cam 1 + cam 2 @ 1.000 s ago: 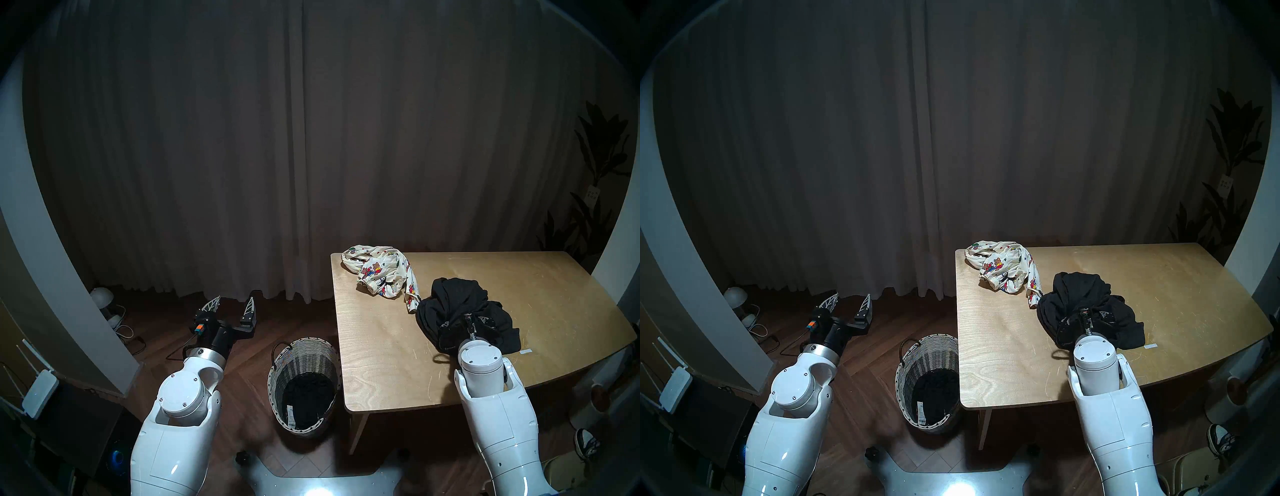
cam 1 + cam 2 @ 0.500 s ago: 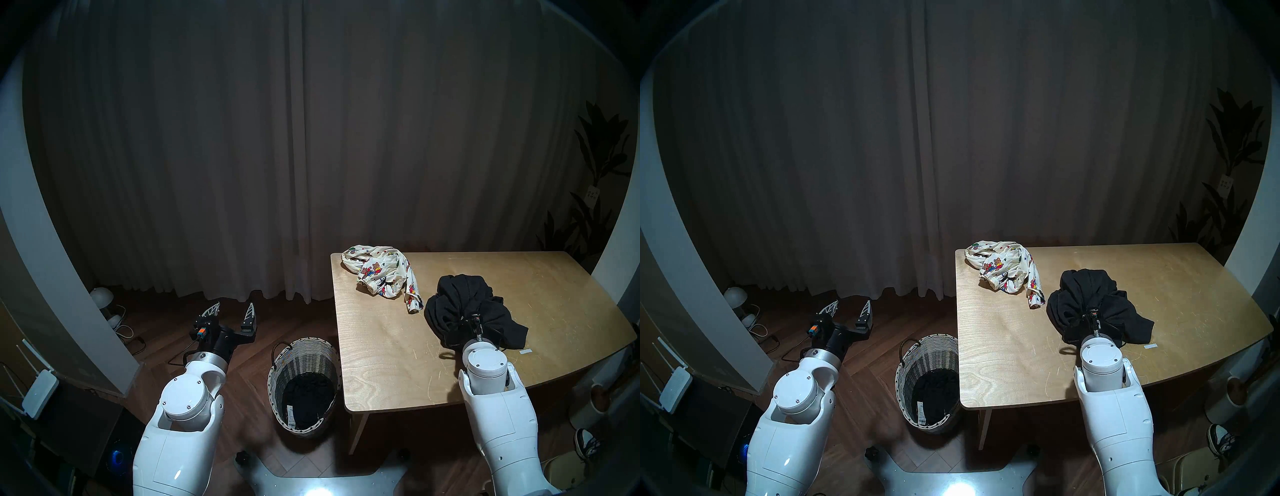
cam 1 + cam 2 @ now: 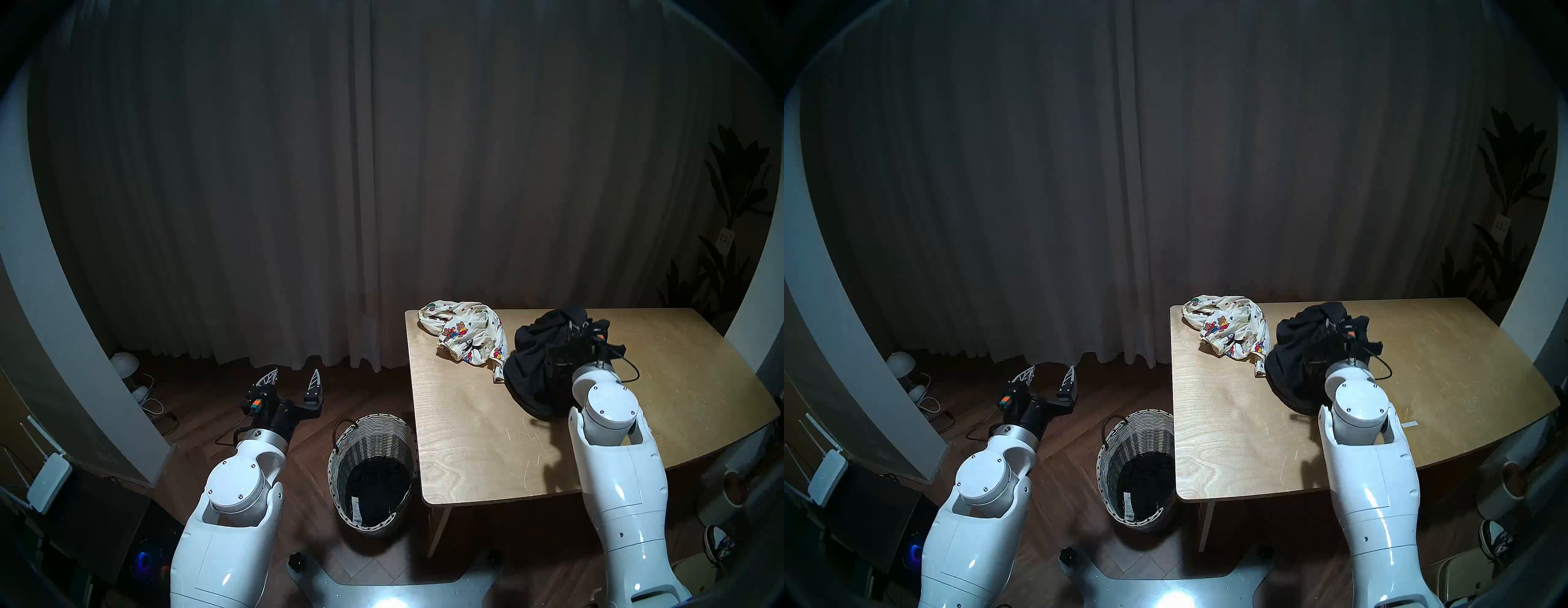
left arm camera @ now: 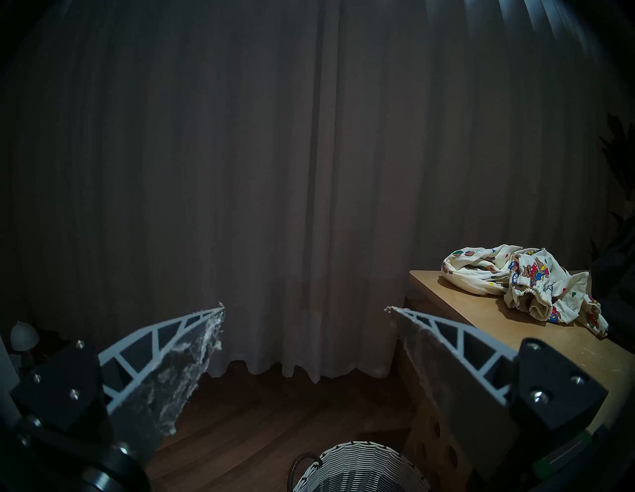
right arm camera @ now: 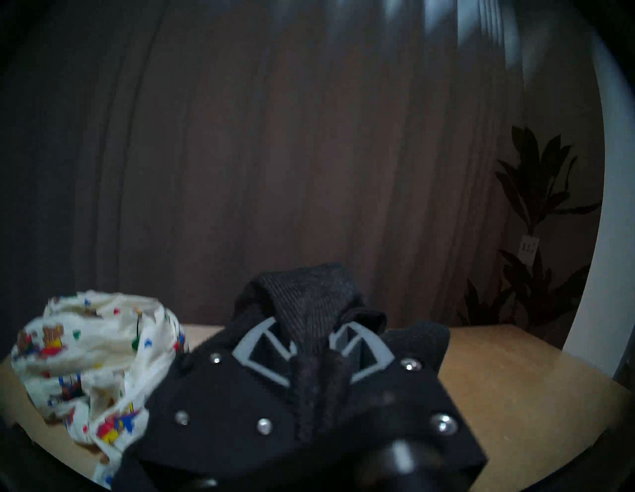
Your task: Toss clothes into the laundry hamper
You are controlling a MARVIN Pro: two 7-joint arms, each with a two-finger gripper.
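Observation:
My right gripper [image 3: 579,329] [image 5: 309,343] is shut on a charcoal grey garment [image 3: 530,365] [image 5: 309,295] and holds it bunched above the wooden table [image 3: 488,446], its lower folds hanging to the tabletop. The cream bear-print garment [image 3: 464,335] [image 4: 515,281] lies at the table's far left corner, touching the grey one. The woven laundry hamper [image 3: 373,420] [image 4: 357,460] stands on the floor by the table's left edge, with a black garment [image 3: 375,484] and its white tag inside. My left gripper [image 3: 293,375] [image 4: 305,307] hangs open and empty over the floor, left of the hamper.
Dark curtains [image 3: 382,191] close the back. A white pillar [image 3: 63,339], a router [image 3: 49,479], a small lamp [image 3: 125,363] and floor cables are at the left. A potted plant [image 3: 729,212] stands beyond the table's right end; a shoe [image 3: 719,543] lies lower right.
My right gripper closed on the grey garment, then lifted it. The left arm drifted slightly right, still open.

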